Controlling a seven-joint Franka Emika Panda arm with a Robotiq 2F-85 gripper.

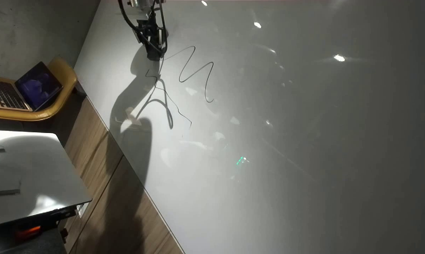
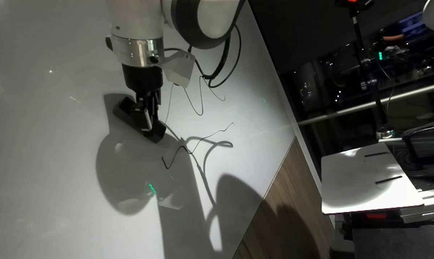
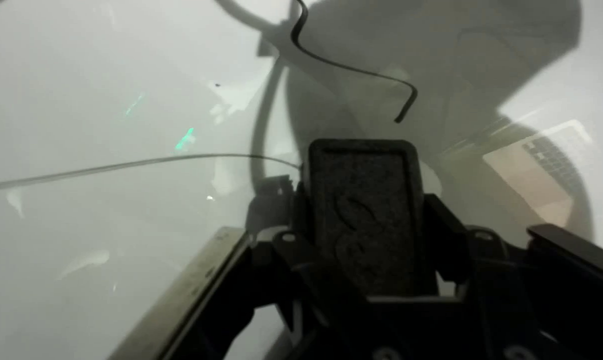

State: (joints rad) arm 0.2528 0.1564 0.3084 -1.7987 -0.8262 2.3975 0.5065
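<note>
Ltg dim/uneven | glare spots (image 1: 339, 58) — glossy wht surf. (image 1: 286, 134) | dk shadows (image 2: 123, 176)

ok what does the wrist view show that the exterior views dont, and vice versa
Only the wrist view: curved marks on the face of the black eraser.
Only the exterior views: wood-grain panels in both exterior views, plus, in an exterior view, a yellow chair with a laptop on it; the wrist view catches just a laptop's reflection.
Shared: the end effector, wavy black lines and the glossy whiteboard.
</note>
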